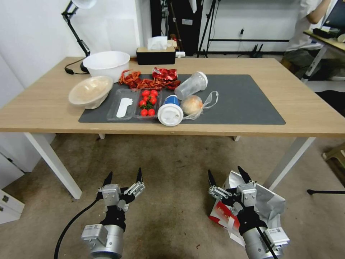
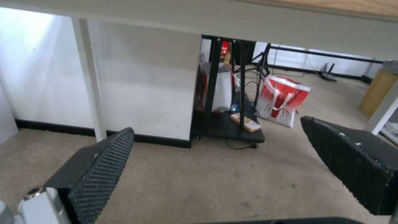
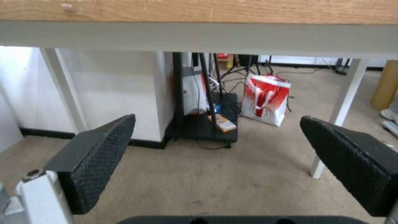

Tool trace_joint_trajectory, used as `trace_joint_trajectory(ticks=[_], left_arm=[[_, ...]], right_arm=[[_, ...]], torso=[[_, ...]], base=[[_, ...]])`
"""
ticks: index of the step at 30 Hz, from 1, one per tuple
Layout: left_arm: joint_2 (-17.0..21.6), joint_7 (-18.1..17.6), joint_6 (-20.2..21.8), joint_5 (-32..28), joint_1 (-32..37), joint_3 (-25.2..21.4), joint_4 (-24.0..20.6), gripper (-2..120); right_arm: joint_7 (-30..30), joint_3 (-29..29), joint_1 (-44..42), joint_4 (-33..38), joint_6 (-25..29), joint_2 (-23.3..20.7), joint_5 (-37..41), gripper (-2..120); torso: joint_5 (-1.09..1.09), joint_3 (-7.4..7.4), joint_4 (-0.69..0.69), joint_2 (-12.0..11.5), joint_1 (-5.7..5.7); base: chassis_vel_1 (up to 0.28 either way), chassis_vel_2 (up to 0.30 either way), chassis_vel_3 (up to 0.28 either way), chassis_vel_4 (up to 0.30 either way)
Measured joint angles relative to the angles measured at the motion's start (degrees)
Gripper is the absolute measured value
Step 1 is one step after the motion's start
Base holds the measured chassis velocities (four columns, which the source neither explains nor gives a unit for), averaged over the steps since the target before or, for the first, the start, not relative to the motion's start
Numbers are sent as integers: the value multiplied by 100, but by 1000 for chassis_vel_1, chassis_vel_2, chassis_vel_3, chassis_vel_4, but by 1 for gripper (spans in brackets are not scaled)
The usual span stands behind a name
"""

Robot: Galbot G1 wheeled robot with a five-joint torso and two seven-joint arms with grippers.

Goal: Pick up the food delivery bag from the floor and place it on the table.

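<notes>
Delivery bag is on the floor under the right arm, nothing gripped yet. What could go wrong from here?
The food delivery bag lies crumpled beneath the open right gripper, so a grasp may catch only loose foil. It sits close to a leg of the table, which the arm might hit. Cups and food crowd the mat; placing left could topple them.

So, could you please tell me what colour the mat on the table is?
Dark grey mat; the head view shows it best.

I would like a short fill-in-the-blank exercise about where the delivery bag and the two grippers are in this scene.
1. The food delivery bag lies on the ____.
2. The left gripper and the right gripper both have their jaws ____.
3. The bag is nearest to the ____ gripper.
Missing words: floor; open; right.
</notes>
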Motion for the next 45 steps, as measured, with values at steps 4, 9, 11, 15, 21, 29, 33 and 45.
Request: trace_joint_trajectory(ticks=[4, 9, 11, 15, 21, 29, 33, 45], left_arm=[[-1, 1, -24, 5, 20, -6, -8, 100], [-13, 3, -51, 17, 44, -7, -26, 100], [-14, 3, -56, 24, 50, -7, -26, 100], [-18, 3, -71, 38, 69, -8, -32, 100], [-20, 4, -86, 42, 73, -8, -33, 100], [-21, 5, -93, 47, 67, -8, -3, 100], [-22, 11, -130, 83, 65, -9, 21, 100], [-22, 21, -149, 99, 43, -13, 62, 100]], right_arm=[[-4, 0, 7, 0, 11, -4, 2, 100], [-12, 0, 4, 3, 49, -13, 3, 100], [-13, 0, 3, 4, 54, -15, 3, 100], [-19, 1, -5, 6, 75, -19, 5, 100], [-24, 5, -10, 1, 100, -20, 9, 100], [-35, 13, -5, -18, 116, -23, 26, 100], [-39, 22, 7, -41, 119, -26, 34, 100], [-66, 52, 7, -48, 122, -37, 58, 100]], torso=[[0, -63, 0, -99, -36], [0, -143, 0, -225, -81], [0, -158, 0, -248, -90], [0, -225, 0, -355, -131], [0, -304, 0, -483, -180], [0, -423, 0, -676, -255], [0, -482, 0, -770, -288], [0, -661, 0, -1044, -382]], base=[[0, 0, 0, 0], [0, 0, 0, 0], [0, 0, 0, 0], [0, 0, 0, 0], [0, 0, 0, 0], [0, 0, 0, 0], [0, 0, 0, 0], [0, 0, 0, 0]])
